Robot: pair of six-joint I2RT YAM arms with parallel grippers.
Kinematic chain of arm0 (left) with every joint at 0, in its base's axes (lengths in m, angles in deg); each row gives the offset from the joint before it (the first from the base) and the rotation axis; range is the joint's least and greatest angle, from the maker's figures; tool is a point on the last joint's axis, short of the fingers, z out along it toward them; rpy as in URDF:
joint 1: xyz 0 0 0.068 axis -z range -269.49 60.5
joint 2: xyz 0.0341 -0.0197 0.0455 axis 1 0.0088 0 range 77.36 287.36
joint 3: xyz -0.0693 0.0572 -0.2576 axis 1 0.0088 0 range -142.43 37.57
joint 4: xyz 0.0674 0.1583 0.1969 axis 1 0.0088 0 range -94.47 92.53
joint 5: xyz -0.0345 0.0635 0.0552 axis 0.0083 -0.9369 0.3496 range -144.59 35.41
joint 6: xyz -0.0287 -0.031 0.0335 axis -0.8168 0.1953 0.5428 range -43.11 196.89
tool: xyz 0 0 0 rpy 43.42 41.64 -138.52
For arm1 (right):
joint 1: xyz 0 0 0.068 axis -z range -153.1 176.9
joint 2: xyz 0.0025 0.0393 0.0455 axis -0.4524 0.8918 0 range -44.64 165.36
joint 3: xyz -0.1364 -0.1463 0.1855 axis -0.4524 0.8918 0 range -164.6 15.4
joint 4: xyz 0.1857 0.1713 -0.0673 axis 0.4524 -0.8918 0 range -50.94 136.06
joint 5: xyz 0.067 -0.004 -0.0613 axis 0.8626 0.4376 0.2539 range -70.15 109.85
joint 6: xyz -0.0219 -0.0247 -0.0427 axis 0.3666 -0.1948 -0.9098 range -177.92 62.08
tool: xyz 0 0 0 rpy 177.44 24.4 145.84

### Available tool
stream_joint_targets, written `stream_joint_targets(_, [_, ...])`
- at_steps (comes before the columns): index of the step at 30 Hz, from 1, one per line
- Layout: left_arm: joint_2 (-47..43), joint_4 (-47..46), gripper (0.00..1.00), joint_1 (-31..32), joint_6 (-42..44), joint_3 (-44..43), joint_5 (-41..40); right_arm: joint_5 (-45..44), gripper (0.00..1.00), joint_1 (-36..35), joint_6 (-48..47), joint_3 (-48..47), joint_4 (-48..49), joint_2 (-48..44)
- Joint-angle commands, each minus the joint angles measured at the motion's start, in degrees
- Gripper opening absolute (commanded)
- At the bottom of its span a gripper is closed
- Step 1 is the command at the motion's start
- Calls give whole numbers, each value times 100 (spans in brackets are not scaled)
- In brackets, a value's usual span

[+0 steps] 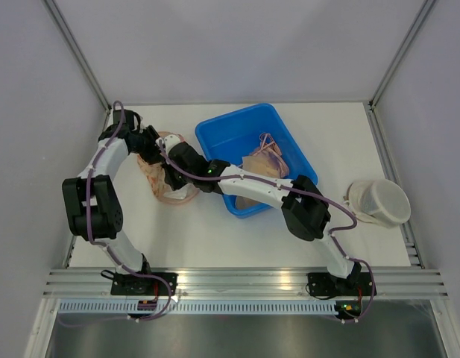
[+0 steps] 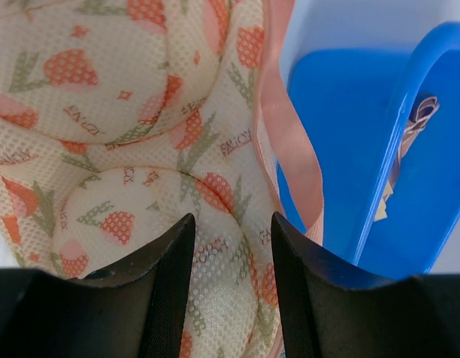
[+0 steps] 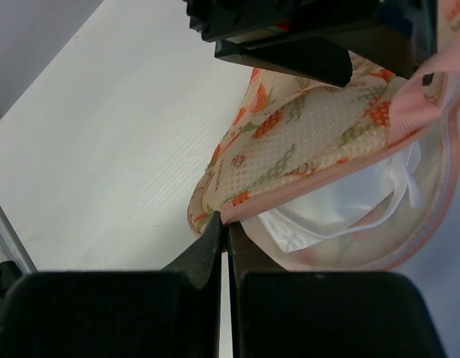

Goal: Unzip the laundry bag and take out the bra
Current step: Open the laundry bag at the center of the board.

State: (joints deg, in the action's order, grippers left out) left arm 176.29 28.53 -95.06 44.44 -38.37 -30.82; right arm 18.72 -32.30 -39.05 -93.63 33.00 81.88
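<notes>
A: Top view? 
B: laundry bag (image 1: 168,183) left of centre, over bench (image 1: 215,239).
A: Left wrist? 
B: left claw (image 2: 231,246) part open by the mesh.
A: Right wrist? 
B: right claw (image 3: 224,237) pressed together on the bag's edge. White bra (image 3: 326,212) lies just right of its tips, inside the gap.

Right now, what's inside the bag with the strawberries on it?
Through the open edge of the laundry bag, white fabric with a thin strap shows, probably the bra. The mesh covers the rest of it, so its full shape is hidden.
</notes>
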Motion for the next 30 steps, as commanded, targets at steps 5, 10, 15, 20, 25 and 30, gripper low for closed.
stream_joint_targets(5, [12,313,51,73,151,-342,313,-116,0,-74,-305,-311,-126,198])
stream_joint_targets(10, [-278,339,53,73,309,-483,339,-125,1,-74,-314,-233,-127,171])
stream_joint_targets(15, [-270,453,54,143,634,-623,488,-134,0,-83,-349,-215,-127,127])
stream_joint_targets(20, [-41,831,55,301,1055,-861,410,-116,0,-92,-358,-232,-127,145])
stream_joint_targets(25, [108,981,57,415,1275,-940,436,-142,1,-92,-428,-241,-162,180])
stream_joint_targets(30, [345,1464,52,660,1513,-1116,-100,-134,0,-92,-428,-232,-188,180])
